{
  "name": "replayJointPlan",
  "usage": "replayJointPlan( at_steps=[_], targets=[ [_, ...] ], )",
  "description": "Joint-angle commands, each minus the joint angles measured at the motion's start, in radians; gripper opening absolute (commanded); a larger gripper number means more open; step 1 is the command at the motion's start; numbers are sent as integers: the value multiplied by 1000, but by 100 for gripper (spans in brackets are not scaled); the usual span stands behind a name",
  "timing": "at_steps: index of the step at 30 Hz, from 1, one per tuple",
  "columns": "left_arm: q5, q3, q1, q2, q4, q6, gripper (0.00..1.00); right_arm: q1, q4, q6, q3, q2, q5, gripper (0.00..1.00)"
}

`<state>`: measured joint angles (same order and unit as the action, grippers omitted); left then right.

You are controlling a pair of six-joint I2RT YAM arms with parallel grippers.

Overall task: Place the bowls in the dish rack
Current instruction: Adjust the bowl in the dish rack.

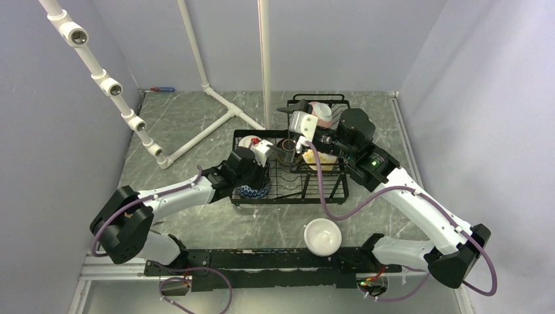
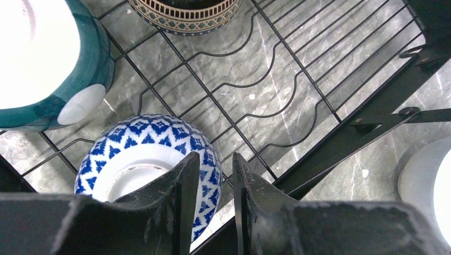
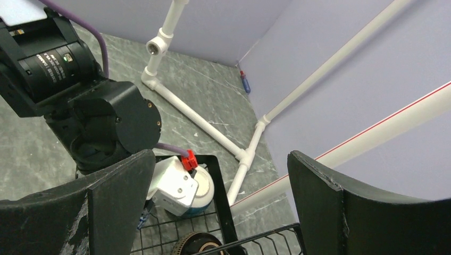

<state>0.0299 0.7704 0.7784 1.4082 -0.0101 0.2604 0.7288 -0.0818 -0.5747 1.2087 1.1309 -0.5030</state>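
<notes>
A blue-patterned bowl hangs foot-up at the front left corner of the black dish rack. My left gripper is opening at its rim, one finger over the outer wall. In the lower tray stand a teal-and-white bowl and a brown-patterned bowl. A pink bowl lies in the raised basket, with a yellow one below it. A plain white bowl sits on the table in front of the rack. My right gripper hangs open and empty above the rack's middle.
A white pipe frame lies on the table behind the rack, and a vertical pole rises at the rack's back edge. A small red-and-blue tool rests by the back wall. Walls close in on both sides.
</notes>
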Motion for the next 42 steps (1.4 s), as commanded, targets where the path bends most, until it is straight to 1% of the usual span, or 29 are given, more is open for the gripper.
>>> replayJointPlan(
  at_steps=[1, 4, 8, 10, 13, 14, 15, 18, 20, 22, 24, 26, 27, 29, 30, 31, 33, 34, 35, 36, 37, 39, 42],
  targets=[
    [-1, 2, 0, -66, -14, 0, 36, -3, 26, 15, 4, -23, -16, 100],
    [34, 24, 0, -113, -31, -28, 40, -2, 23, 18, 10, -22, -15, 100],
    [44, 61, 0, -213, -5, -112, 51, -3, 26, 31, 18, -26, -17, 100],
    [37, 76, 0, -270, 23, -172, 62, -3, 31, 39, 19, -31, -23, 100],
    [24, 89, -2, -360, 89, -244, 83, -3, 44, 54, 17, -40, -34, 100],
    [20, 95, -2, -384, 112, -282, 92, -2, 45, 57, 17, -42, -37, 100],
    [20, 102, -1, -404, 141, -304, 94, -2, 45, 60, 18, -43, -38, 100],
    [45, 131, -3, -443, 245, -339, 95, -2, 51, 72, 16, -51, -42, 100],
    [63, 151, -3, -446, 314, -338, 95, -2, 59, 80, 11, -57, -40, 100],
    [135, 162, -3, -442, 380, -354, 95, -2, 61, 88, 9, -60, -36, 100],
    [299, 144, -1, -442, 423, -439, 95, -2, 59, 93, 8, -60, -36, 100],
    [491, 88, -1, -454, 418, -527, 95, -3, 58, 94, 6, -61, -35, 100],
    [586, 50, 0, -468, 393, -545, 95, -3, 59, 95, 5, -62, -31, 100],
    [693, -45, 9, -506, 296, -559, 95, -3, 58, 96, 1, -62, -25, 100],
    [758, -109, 19, -528, 243, -590, 95, -3, 59, 97, -1, -62, -24, 100],
    [815, -153, 35, -550, 204, -658, 95, -3, 59, 99, -3, -63, -22, 100],
    [928, -225, 78, -597, 167, -902, 95, -3, 61, 100, -7, -66, -18, 100],
    [951, -259, 101, -616, 154, -985, 95, -3, 62, 101, -9, -66, -15, 100],
    [921, -292, 129, -622, 51, -963, 95, -3, 59, 99, -9, -66, -11, 100],
    [883, -307, 152, -613, -5, -953, 95, -3, 57, 98, -9, -65, -7, 100],
    [867, -301, 173, -590, -10, -988, 95, -3, 53, 95, -9, -65, -5, 100],
    [815, -250, 225, -516, 43, -1067, 95, -2, 51, 93, -10, -63, 5, 100],
    [723, -119, 312, -361, 163, -1171, 95, -3, 48, 93, -11, -63, 12, 100]
  ],
)
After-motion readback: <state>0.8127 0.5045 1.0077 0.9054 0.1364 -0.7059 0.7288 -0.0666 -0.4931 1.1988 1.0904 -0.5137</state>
